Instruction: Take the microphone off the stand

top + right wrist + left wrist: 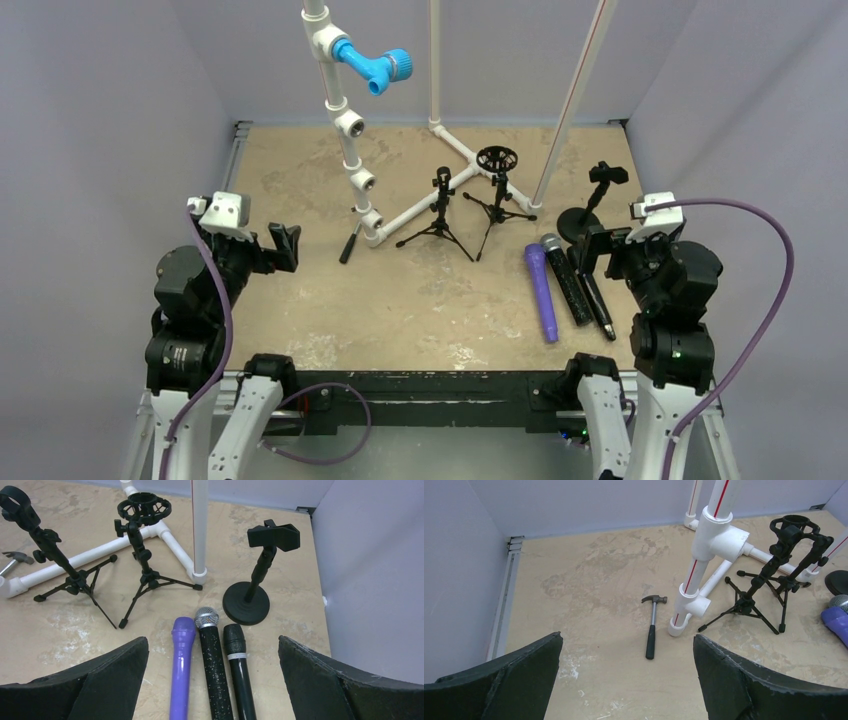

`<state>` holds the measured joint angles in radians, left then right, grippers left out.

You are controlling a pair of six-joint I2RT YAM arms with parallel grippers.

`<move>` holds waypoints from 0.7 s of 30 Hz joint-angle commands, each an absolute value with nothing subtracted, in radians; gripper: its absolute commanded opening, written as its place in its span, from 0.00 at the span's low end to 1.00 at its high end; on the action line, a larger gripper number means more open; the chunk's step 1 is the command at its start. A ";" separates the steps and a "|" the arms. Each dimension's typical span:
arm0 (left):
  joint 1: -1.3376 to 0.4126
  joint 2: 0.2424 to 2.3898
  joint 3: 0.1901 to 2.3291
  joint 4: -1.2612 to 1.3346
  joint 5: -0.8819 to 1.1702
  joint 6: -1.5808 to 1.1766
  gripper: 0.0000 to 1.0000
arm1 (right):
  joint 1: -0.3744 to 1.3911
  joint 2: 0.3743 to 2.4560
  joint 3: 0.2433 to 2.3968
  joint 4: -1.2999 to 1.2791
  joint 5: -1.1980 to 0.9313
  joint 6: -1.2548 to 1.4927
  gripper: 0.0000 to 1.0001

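Observation:
Three microphones lie flat side by side on the table at the right: a purple one [541,292] [182,665], a black glittery one with a silver head [566,280] [212,660] and a plain black one [597,300] [239,672]. Behind them stand three black stands with nothing in them: a clip tripod [441,212] [55,560], a ring-mount tripod [497,190] [142,555] and a round-base clamp stand [590,205] [257,580]. My right gripper [590,250] [213,639] hovers open over the microphones. At the left my left gripper [288,247] [627,637] is open above bare table.
A white PVC pipe frame [420,200] [704,555] with a blue fitting [372,62] rises at the back centre. A small hammer [348,245] [652,630] lies beside its foot. Grey walls enclose the table on three sides.

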<state>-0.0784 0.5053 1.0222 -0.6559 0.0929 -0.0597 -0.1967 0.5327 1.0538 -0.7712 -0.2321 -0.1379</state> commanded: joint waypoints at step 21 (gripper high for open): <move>-0.038 0.474 0.989 -0.591 0.107 -0.104 1.00 | -0.209 0.551 1.025 -0.719 -0.303 -0.118 0.98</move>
